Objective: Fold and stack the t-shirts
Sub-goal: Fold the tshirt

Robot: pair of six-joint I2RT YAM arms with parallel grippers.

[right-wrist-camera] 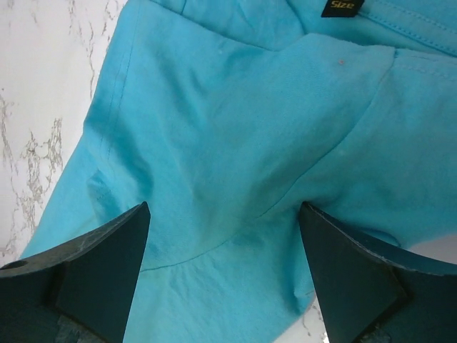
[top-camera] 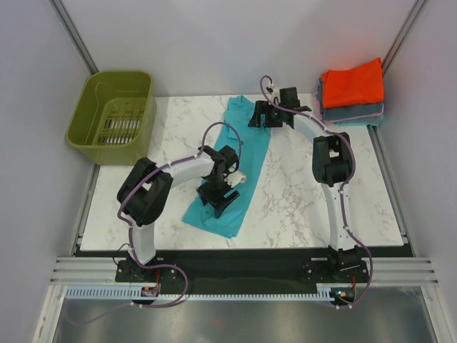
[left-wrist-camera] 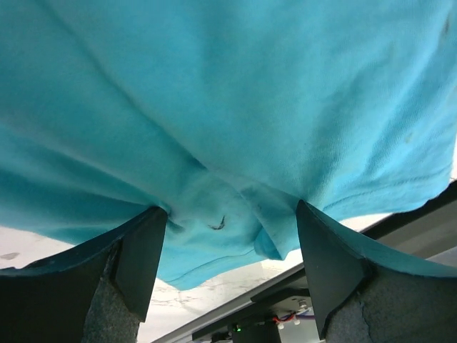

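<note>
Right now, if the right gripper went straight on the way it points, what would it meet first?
The teal t-shirt: the right gripper points down at its collar end, jaws open, with cloth showing between them. How much distance remains is unclear.

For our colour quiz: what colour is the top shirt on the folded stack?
The top shirt is orange-red; top external view.

Teal t-shirt [top-camera: 253, 153]; orange-red t-shirt [top-camera: 353, 84]; olive-green basket [top-camera: 107, 151]; grey-veined white table [top-camera: 300, 193]
</note>
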